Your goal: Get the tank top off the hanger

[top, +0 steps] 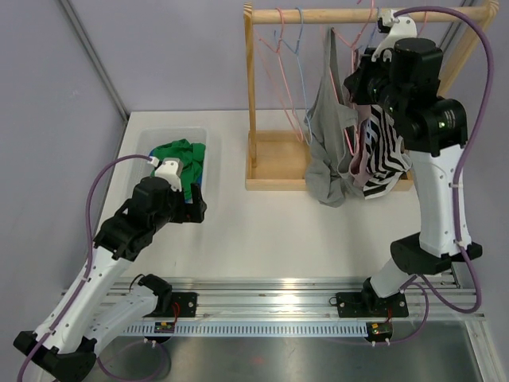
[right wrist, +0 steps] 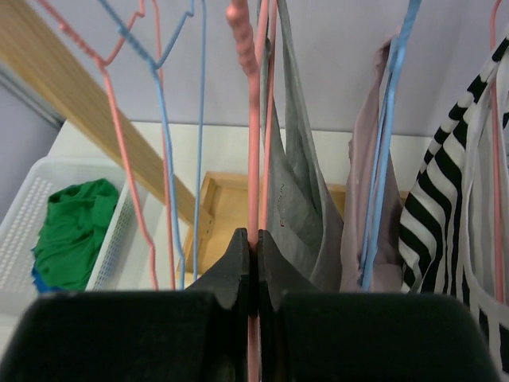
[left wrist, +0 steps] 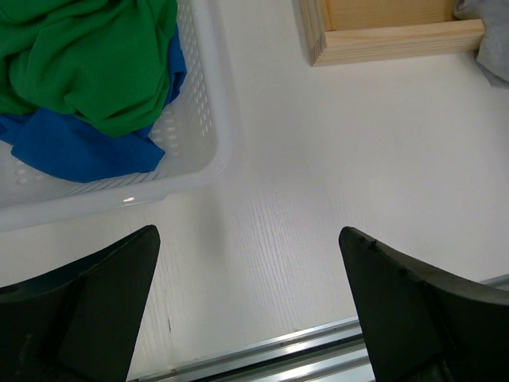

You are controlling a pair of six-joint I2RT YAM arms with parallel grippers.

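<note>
A grey tank top (top: 326,131) hangs from a pink hanger (top: 343,36) on the wooden rack (top: 366,14); its lower part bunches on the rack's base. In the right wrist view the grey tank top (right wrist: 298,183) hangs just right of the pink hanger (right wrist: 254,119). My right gripper (right wrist: 254,239) is shut on the pink hanger's bar, up by the rail (top: 367,68). My left gripper (left wrist: 250,239) is open and empty, well above the table beside the basket; it also shows in the top view (top: 195,203).
A white basket (top: 151,143) holds green and blue clothes (left wrist: 87,72). Empty pink and blue hangers (top: 290,48) hang left of the tank top. A mauve garment (right wrist: 366,199) and a black-and-white striped one (top: 386,155) hang to its right.
</note>
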